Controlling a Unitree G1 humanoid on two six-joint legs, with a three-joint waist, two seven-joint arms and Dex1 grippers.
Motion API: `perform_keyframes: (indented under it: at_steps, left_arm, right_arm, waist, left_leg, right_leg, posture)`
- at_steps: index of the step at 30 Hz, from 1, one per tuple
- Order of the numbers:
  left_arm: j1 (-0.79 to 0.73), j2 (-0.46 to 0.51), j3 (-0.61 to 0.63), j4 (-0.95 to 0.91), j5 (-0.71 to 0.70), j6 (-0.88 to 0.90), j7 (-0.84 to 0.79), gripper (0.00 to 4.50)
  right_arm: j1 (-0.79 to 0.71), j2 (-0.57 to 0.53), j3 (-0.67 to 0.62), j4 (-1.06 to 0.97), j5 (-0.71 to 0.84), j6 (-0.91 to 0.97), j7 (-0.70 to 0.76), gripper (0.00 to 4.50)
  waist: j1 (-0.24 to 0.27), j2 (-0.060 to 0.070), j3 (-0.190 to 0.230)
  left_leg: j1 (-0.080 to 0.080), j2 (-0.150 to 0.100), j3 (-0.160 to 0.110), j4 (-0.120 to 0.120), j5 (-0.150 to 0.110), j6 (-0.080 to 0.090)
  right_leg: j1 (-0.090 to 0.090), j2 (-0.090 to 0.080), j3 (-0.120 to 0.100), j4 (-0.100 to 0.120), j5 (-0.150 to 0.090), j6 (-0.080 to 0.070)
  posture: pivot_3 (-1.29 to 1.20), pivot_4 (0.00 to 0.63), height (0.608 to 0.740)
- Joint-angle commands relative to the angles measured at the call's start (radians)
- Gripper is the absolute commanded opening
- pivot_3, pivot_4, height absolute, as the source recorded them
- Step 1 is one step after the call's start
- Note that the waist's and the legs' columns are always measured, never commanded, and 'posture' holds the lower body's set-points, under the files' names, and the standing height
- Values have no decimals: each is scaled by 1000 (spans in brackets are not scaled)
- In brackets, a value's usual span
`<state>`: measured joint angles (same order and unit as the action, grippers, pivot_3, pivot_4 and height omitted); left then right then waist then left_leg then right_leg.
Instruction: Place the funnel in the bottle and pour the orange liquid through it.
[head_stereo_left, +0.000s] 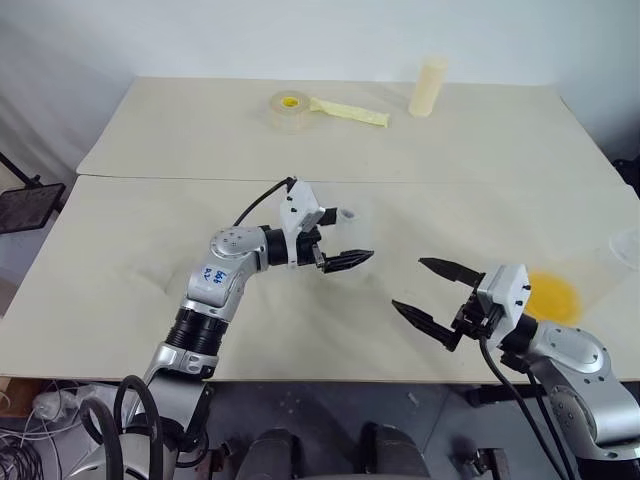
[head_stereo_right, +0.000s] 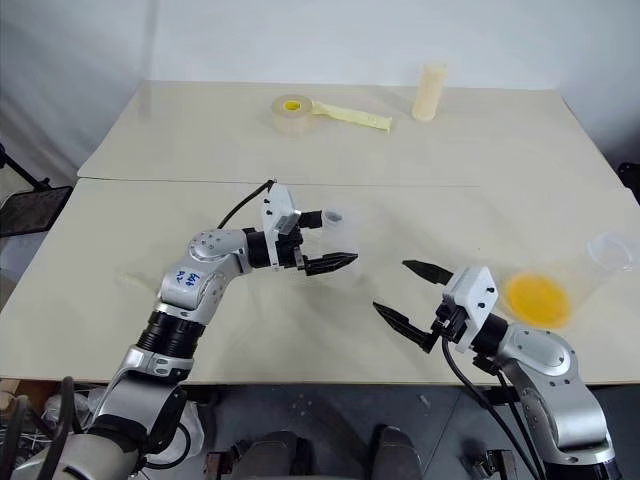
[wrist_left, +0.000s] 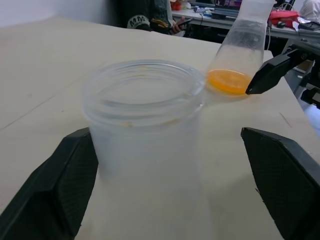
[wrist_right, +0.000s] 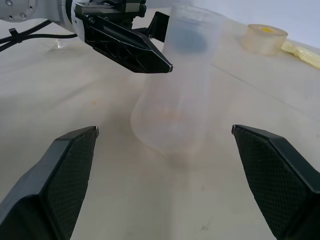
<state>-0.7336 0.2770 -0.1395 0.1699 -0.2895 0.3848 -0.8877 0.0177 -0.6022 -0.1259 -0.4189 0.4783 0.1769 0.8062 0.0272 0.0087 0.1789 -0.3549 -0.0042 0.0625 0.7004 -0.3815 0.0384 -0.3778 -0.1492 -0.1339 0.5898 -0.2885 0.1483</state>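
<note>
Clear bottle (wrist_right: 175, 90) stands upright between left gripper's (head_stereo_left: 345, 260) spread, released fingers

- The two head views look forward and down over the table (head_stereo_left: 150, 250), sharing nearly the same scene.
- The left wrist view sits close behind the bottle (wrist_left: 145, 150), facing the orange liquid (wrist_left: 229, 81).
- The right wrist view faces the bottle, seemingly from slightly farther back.

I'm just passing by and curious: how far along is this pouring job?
No funnel looks seated on the bottle. The left hand stands open around it; the right hand is open, empty. The orange liquid is not yet poured.
</note>
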Motion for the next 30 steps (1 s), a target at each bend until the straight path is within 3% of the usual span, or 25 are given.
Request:
perform_keyframes:
  at_steps: [1, 12, 21, 30]
  left_arm:
    - [5, 4, 8, -71, -23, 23, 1, 4489]
    - [24, 56, 40, -134, -36, 101, 5, 4489]
    - [49, 281, 135, -281, -114, 271, -44, 4489]
    - [159, 445, 331, -394, -161, 327, 21, 4489]
  right_arm:
    - [-3, 5, -19, -27, 2, -23, -4, 4500]
    - [-8, 9, -16, -15, -4, -37, 2, 4500]
    - [-10, -8, -24, 3, 0, -41, 27, 4500]
    - [-59, -27, -27, 62, 15, -42, 99, 4500]
  waist:
    - [0, 0, 0]
    - [-1, 0, 0]
    - [-2, 0, 0]
    - [-5, 0, 0]
  left_leg:
    - [0, 0, 0, 0, 0, 0]
    - [0, 0, 0, 0, 0, 0]
    - [0, 2, -1, 0, 0, 0]
    - [0, 2, -1, 0, 0, 0]
  right_leg:
    - [0, 0, 0, 0, 0, 0]
    - [0, 0, 0, 0, 0, 0]
    - [0, 0, 1, 0, 0, 0]
    - [0, 0, 1, 0, 0, 0]
  posture:
    - [0, 150, 740]
    - [0, 150, 740]
    - [0, 150, 740]
    - [0, 150, 740]
